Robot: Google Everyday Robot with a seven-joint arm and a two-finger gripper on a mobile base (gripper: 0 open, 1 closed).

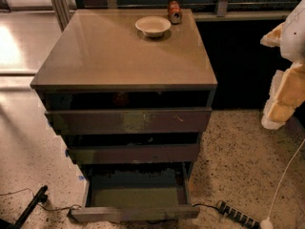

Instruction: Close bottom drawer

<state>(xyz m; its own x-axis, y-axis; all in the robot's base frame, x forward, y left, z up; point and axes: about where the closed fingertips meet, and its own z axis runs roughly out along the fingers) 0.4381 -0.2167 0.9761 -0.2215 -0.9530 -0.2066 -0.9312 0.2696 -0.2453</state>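
Note:
The bottom drawer (134,213) of the grey-brown cabinet (119,56) is pulled far out toward me. Its slim dark front sits low near the floor, and its shallow grey-green tray (136,195) lies open to view and looks empty. The middle drawer front (133,153) and the taller scratched top drawer front (128,121) each stick out a little. My gripper (284,92), white and cream, hangs at the right edge of the view. It is well to the right of the cabinet, above the floor, and touches nothing.
A cream bowl (153,26) and a can lying on its side (174,12) sit at the back of the cabinet top. A black power strip (236,213) and cables lie on the speckled floor at the right front. A black object (31,206) lies at the bottom left.

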